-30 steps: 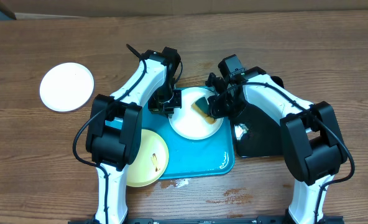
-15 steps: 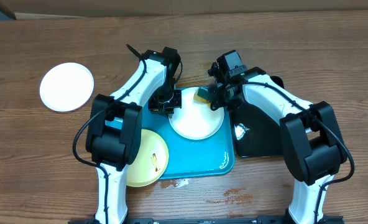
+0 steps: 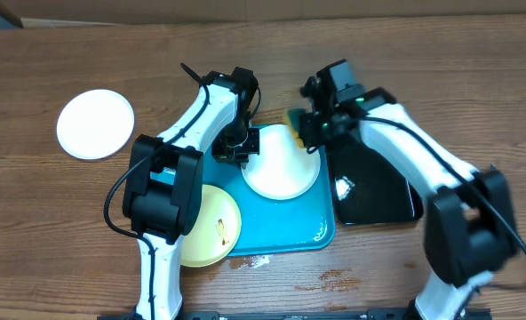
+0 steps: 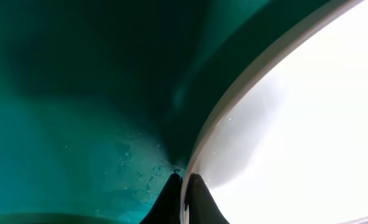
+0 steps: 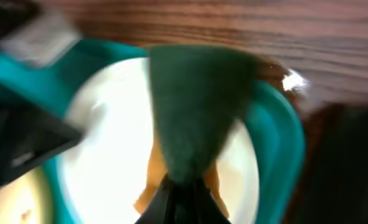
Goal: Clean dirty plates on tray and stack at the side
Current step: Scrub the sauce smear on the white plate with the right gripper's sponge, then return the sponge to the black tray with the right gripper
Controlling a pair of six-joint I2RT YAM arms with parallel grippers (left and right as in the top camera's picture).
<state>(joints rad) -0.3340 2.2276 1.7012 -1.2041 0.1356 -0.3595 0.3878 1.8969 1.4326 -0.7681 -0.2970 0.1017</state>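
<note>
Overhead view: a white plate (image 3: 281, 169) lay in the far half of the turquoise tray (image 3: 309, 229), its face clean and bright. A pale yellow plate (image 3: 211, 227) overlapped the tray's near-left corner, with a small dark smudge near its middle. A second white plate (image 3: 95, 124) sat alone on the bench (image 3: 423, 53), well apart to the left.

My left gripper (image 3: 243, 156) was clamped on the left rim of the white plate in the tray. From the left wrist, that gripper (image 4: 185, 186) showed its two dark tips pinched together over the plate (image 4: 296, 124) edge, with the wet, speckled tray (image 4: 78, 124) floor just beside it.

My right gripper (image 3: 309, 129) was closed on a green-and-yellow sponge (image 3: 295, 117) at the far rim of the same plate. From the right wrist, the gripper (image 5: 183, 186) held the sponge (image 5: 196, 106) green side up above the plate (image 5: 109, 155) and the tray (image 5: 283, 137) rim; I could not tell whether sponge and plate touched.

A glossy black tray (image 3: 374, 187) lay against the turquoise tray's right side, under my right arm.
</note>
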